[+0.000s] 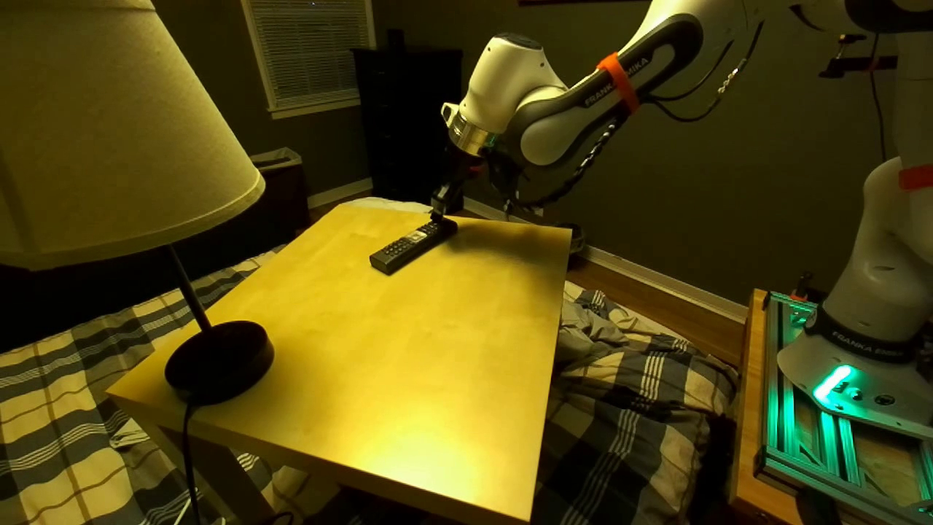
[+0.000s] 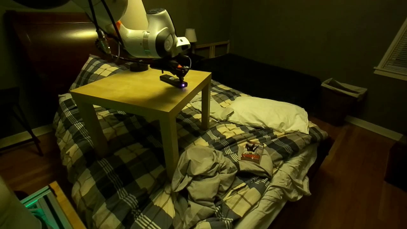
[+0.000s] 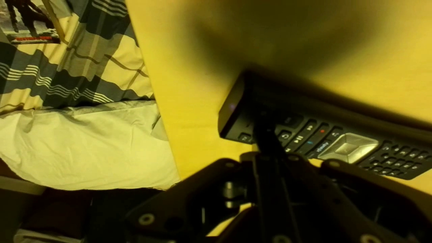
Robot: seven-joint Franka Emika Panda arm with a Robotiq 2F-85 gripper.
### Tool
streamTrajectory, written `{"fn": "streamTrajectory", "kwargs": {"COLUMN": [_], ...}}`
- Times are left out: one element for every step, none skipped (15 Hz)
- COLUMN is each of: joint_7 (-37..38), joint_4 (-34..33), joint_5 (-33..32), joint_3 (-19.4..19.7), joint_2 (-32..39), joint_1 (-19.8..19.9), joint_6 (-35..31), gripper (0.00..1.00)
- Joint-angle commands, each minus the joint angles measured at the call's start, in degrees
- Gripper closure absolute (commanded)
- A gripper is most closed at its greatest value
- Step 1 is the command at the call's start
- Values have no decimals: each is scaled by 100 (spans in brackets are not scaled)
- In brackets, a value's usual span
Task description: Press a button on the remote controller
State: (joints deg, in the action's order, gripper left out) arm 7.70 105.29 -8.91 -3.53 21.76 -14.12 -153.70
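The remote controller (image 1: pixel 402 250) is a slim black bar lying flat on the yellow table (image 1: pixel 408 350). It also shows in an exterior view (image 2: pixel 168 79), where a small purple light glows at its end. In the wrist view the remote (image 3: pixel 347 148) shows its number keys and a silver pad. My gripper (image 1: pixel 437 216) is shut, with its fingers together and nothing between them. It points down at the remote's end, as in an exterior view (image 2: pixel 182 79). In the wrist view the fingertips (image 3: pixel 265 125) overlap the top buttons and appear to touch them. The button beneath is hidden.
A lamp with a round black base (image 1: pixel 219 362) stands at a table corner, its shade (image 1: pixel 109 138) above. The table stands on a bed with a plaid blanket (image 2: pixel 133 165). A white pillow (image 2: pixel 270 113) and a small picture box (image 2: pixel 252 152) lie on the bed.
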Motion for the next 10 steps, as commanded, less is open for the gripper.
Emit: {"fn": "streamTrajectory", "kwargs": {"joint_7": [-60,-107,-175,-229,-278,-302,-298,-328,-340,-369], "joint_4": [224,245,271,286,299,305,306,290,265,239], "joint_5": [240,290,312,326,302,253,174,172,157,206], "joint_3": [-138,-162,-180,-193,-186,-164,-126,-129,-123,-154], "joint_2": [100,110,125,135,149,157,162,152,116,48], "joint_1": [107,136,165,187,198,193,170,169,160,175], "joint_6": [40,24,-17,-48,-76,-92,-112,-100,-93,-62], "gripper": [100,100,100,100,100,100,100,100,100,100]}}
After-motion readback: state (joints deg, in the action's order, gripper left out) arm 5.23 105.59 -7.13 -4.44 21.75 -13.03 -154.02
